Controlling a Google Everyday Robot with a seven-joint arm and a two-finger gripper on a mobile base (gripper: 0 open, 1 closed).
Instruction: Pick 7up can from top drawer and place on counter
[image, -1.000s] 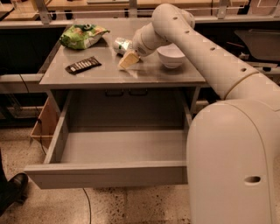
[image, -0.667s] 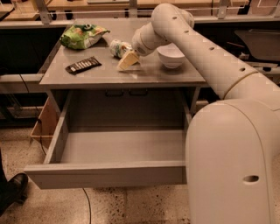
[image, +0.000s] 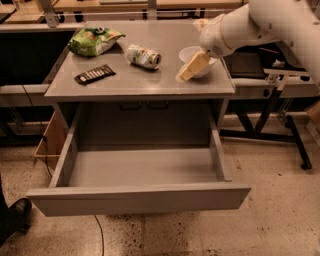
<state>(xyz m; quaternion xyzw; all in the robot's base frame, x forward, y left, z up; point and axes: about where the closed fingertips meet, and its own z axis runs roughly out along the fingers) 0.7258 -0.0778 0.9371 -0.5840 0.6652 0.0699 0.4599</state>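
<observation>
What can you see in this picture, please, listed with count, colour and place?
Counter: one, grey, top of the cabinet.
Drawer: one, grey, pulled open, nothing visible inside.
Can: one, silver, white and green, on its side mid-counter.
Snack bag: one, green, counter's back left.
Flat packet: one, black, counter's front left.
Bowl: one, white, counter's right.
Shoe: one, black, floor, lower left.
Arm: one, white, upper right.
Hand: one, yellowish, over the counter by the bowl, apart from the can.
</observation>
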